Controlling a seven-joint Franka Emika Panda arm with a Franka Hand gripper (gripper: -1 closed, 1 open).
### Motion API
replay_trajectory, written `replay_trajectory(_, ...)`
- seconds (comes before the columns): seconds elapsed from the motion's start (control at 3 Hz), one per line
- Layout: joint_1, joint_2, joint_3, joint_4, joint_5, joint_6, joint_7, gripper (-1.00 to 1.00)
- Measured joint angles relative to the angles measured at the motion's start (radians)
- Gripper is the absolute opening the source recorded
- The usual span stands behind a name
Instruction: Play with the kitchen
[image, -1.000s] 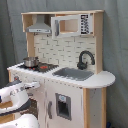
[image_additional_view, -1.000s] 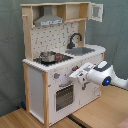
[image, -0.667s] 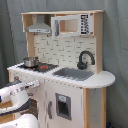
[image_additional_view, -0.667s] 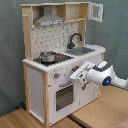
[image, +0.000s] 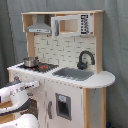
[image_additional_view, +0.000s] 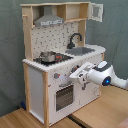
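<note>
Nothing has moved much since a second ago: my fingers (image_additional_view: 75, 75) still hover at the kitchen (image_additional_view: 60, 60) front near the knobs; can't tell if they're spread. Kitchen stands on the table (image_additional_view: 95, 112).

We can read no words, brand names or numbers anywhere on the toy kitchen (image: 65, 75). The dark panel (image: 84, 23) at the right of its upper microwave-style door (image: 73, 24) carries small pale marks in the first exterior view, but we cannot make them out.
</note>
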Motion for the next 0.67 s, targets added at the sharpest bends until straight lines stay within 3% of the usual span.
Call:
replay_trajectory(0.33, 0.0, 0.0, 0.0, 0.005, 0.002, -0.001, 0.043, 1.0)
replay_trajectory(0.67, 0.001, 0.001, 0.0, 0.005, 0.01, -0.001, 0.152, 1.0)
